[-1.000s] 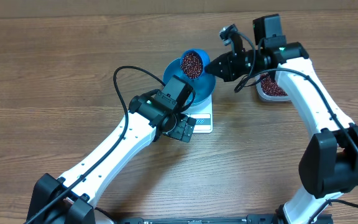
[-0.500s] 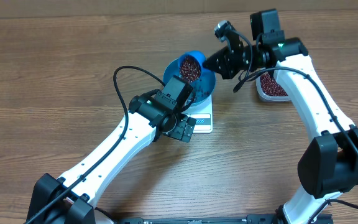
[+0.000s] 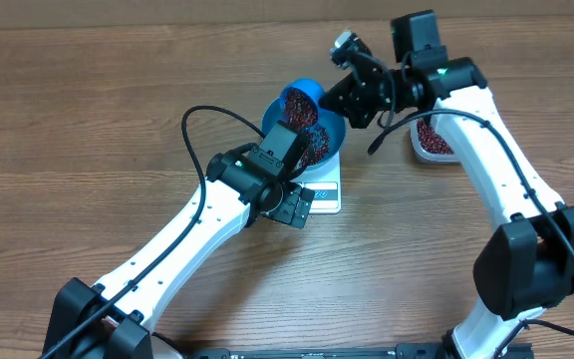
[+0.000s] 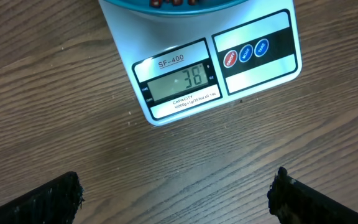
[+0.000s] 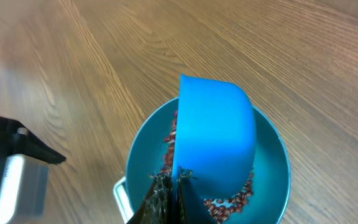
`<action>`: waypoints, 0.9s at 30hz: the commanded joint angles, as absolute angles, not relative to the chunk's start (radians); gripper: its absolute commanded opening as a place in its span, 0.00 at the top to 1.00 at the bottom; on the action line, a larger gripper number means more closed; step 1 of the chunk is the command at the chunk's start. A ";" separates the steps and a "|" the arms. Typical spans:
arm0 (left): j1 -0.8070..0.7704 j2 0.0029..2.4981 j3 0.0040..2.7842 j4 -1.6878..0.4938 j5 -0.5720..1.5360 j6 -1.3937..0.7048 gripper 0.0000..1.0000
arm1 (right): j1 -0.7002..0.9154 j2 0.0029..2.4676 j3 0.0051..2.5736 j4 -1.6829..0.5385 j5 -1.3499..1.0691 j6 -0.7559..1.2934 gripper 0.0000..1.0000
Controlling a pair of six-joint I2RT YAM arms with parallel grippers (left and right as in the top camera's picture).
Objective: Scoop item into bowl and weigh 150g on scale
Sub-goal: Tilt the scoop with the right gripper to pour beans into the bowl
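Over the last second the right arm has rolled its wrist. The blue scoop (image 3: pixel 300 100), already tilted but full before, now tips sideways over the bowl (image 3: pixel 335 142) on the scale (image 3: pixel 329 185), spilling beans (image 3: pixel 317 142) into it. The right wrist view shows the right gripper (image 5: pixel 169 190) pinching the scoop's handle. Only the left wrist view shows the display reading 38, with the left gripper (image 4: pixel 176 199) spread wide and empty over the table (image 4: pixel 42 124).

The counter (image 4: pixel 55 93) is finished in matt brown wood-grain. The scale (image 4: pixel 260 71) is cased in smooth, slightly glossy white plastic. The bowl (image 5: pixel 272 168) and scoop (image 5: pixel 219 137) are recorded as smooth blue plastic. The sheen of the beans (image 5: pixel 229 202) cannot be judged.
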State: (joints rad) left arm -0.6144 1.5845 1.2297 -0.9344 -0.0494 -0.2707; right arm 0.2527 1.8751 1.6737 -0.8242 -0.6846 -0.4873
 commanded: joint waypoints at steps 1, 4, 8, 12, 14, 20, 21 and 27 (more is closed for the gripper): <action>-0.616 1.583 1.220 -0.934 -0.062 -0.269 0.00 | 0.286 1.863 1.703 -0.809 -0.570 -0.533 0.96; -0.616 1.583 1.220 -0.934 -0.062 -0.269 0.00 | 0.287 1.863 1.703 -0.805 -0.569 -0.562 0.96; -0.616 1.583 1.220 -0.934 -0.062 -0.269 0.00 | 0.287 1.863 1.703 -0.804 -0.569 -0.617 0.96; -0.616 1.583 1.220 -0.934 -0.062 -0.269 0.00 | 0.287 1.863 1.703 -0.793 -0.569 -0.638 0.96; -0.616 1.583 1.220 -0.934 -0.062 -0.270 0.00 | 0.287 1.863 1.703 -0.786 -0.569 -0.658 0.96; -0.616 1.583 1.220 -0.934 -0.062 -0.269 0.00 | 0.287 1.863 1.727 -0.791 -0.534 -0.690 0.96; -0.616 1.583 1.220 -0.934 -0.062 -0.270 0.00 | 0.287 1.863 1.736 -0.796 -0.531 -0.691 0.96; -0.616 1.583 1.220 -0.934 -0.062 -0.269 0.00 | 0.287 1.861 1.816 -0.861 -0.523 -0.736 0.96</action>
